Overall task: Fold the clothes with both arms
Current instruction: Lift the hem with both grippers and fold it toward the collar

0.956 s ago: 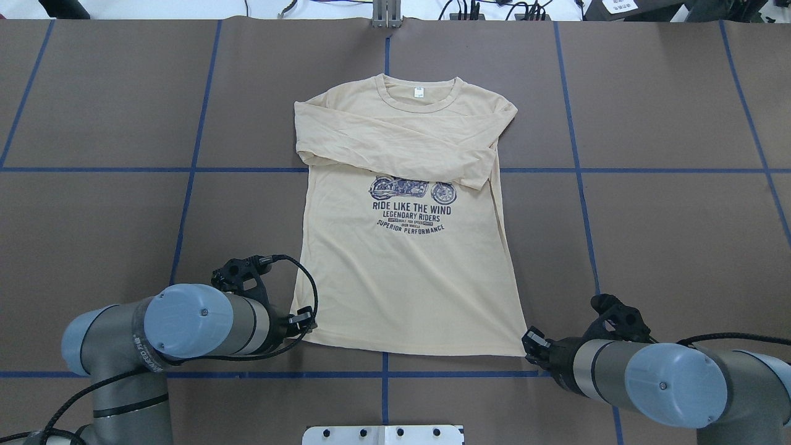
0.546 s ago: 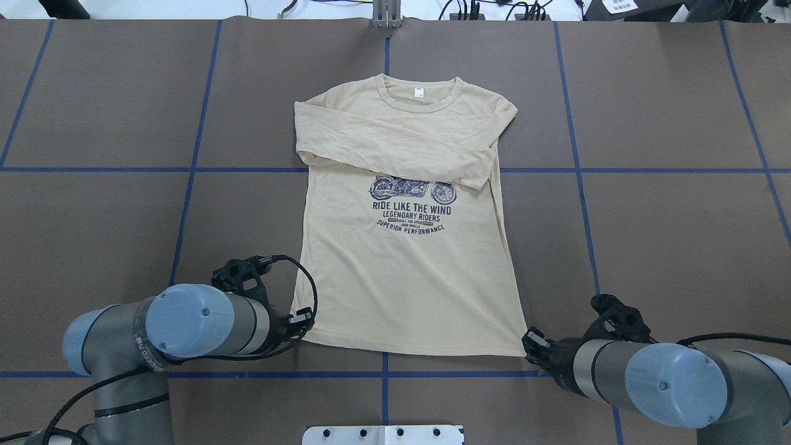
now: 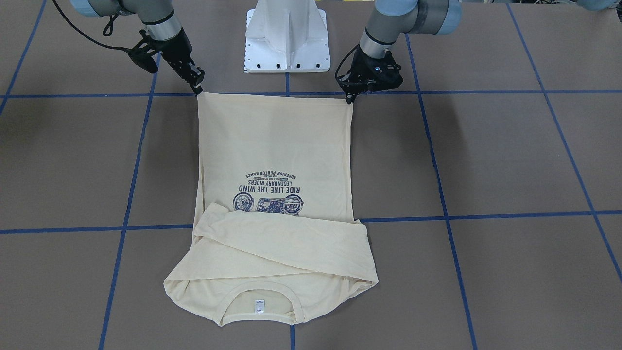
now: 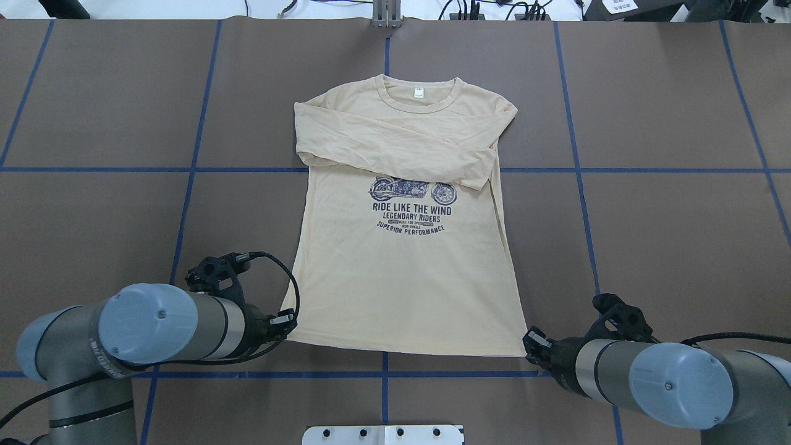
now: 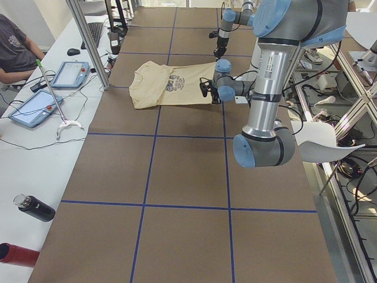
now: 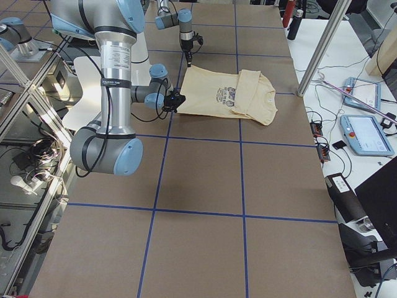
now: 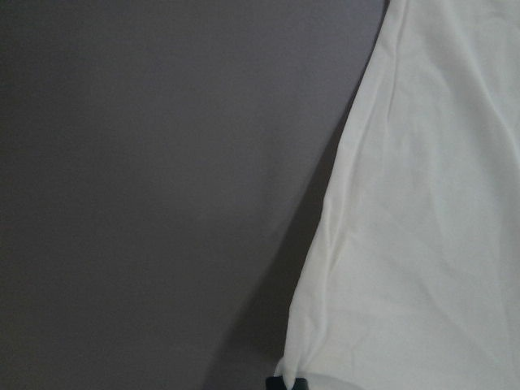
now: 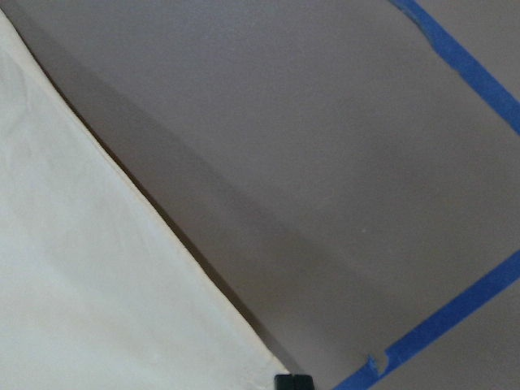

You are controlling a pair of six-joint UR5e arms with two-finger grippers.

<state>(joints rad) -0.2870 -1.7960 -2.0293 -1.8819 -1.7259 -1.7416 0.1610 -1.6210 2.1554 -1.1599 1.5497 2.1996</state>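
Starting at 6 o'clock, nearest the base, we find the left gripper point(image 4: 289, 321) clamped on the 7 o'clock hem corner of the T-shirt point(image 4: 401, 278). In the last half second it has risen slightly, taking that corner along. The right gripper point(image 4: 527, 343) sits unmoved at the 5 o'clock corner, pinched on it as far as we can judge. We read this as tensioning the hem before carrying it toward 12 o'clock.

Beyond, the shirt lies flat mid-table point(image 4: 649, 235), print point(image 4: 411, 210) up, sleeves point(image 4: 395, 145) crossed over the chest, neck tag point(image 4: 419, 93) farthest. We note two containers, a black and a red bottle point(image 5: 35, 208) on the side bench, contents hidden.
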